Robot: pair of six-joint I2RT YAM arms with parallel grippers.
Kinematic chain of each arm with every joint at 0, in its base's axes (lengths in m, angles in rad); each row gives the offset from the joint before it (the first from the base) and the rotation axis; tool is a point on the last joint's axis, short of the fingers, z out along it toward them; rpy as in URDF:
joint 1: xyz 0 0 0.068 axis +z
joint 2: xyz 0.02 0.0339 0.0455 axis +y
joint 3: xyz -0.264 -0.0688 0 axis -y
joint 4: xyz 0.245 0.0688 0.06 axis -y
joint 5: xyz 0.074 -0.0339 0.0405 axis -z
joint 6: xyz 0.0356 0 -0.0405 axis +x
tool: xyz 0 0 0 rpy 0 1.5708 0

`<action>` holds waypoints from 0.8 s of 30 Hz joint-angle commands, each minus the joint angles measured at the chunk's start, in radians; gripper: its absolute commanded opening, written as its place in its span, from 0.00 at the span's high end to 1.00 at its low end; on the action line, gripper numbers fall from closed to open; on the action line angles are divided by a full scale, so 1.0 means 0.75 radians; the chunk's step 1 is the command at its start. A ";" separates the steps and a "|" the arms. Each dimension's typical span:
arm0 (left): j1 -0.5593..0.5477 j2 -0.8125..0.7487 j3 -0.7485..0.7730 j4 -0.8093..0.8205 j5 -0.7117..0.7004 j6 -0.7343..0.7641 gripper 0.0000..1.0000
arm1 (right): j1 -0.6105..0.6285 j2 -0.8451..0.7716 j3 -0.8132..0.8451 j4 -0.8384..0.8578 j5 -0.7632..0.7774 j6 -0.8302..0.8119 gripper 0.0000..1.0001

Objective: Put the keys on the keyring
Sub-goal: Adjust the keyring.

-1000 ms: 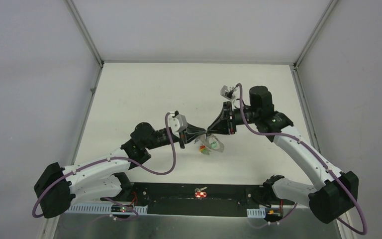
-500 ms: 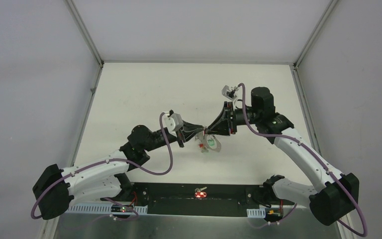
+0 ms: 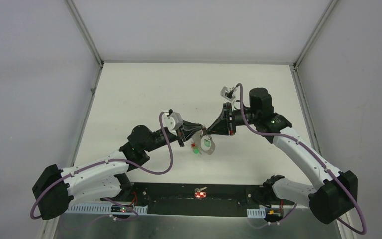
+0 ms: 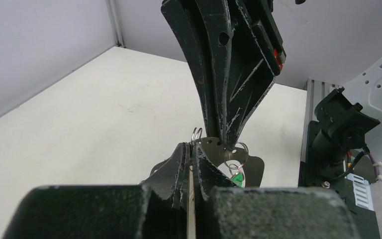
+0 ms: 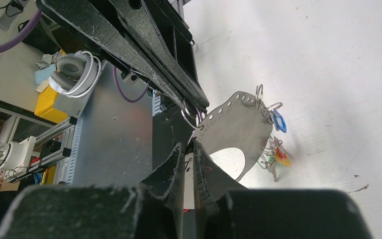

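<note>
Over the desk (image 3: 129, 99), holds the keyring (image 5: 238, 124) aloft between left fingers (image 4: 179, 164) and right fingers (image 5: 171, 169), both clamped on its rim. Looks thin, stiff, light, slippery; best pinched flat across the rim. Carries small keys (image 5: 278, 155) dangling loose, likely to swing.

R pincer (image 5: 188, 146) nips keyring (image 5: 234, 124) edge; keys (image 5: 280, 157) dangle off left side.
</note>
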 commanded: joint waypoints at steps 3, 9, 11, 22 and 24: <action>-0.006 0.000 0.062 0.050 -0.083 -0.031 1.00 | 0.062 -0.012 0.035 -0.009 -0.041 -0.033 0.96; -0.010 0.014 0.115 -0.057 -0.103 -0.011 1.00 | 0.082 -0.030 0.066 -0.015 -0.008 -0.030 1.00; -0.015 0.014 0.143 -0.109 -0.113 0.003 1.00 | 0.085 -0.043 0.076 -0.012 0.004 -0.033 1.00; -0.031 0.011 0.134 -0.091 -0.119 0.006 1.00 | 0.085 -0.077 0.093 -0.009 0.069 -0.028 0.80; -0.031 -0.006 0.106 -0.044 -0.115 0.002 1.00 | 0.081 -0.096 0.093 -0.004 0.092 -0.041 0.73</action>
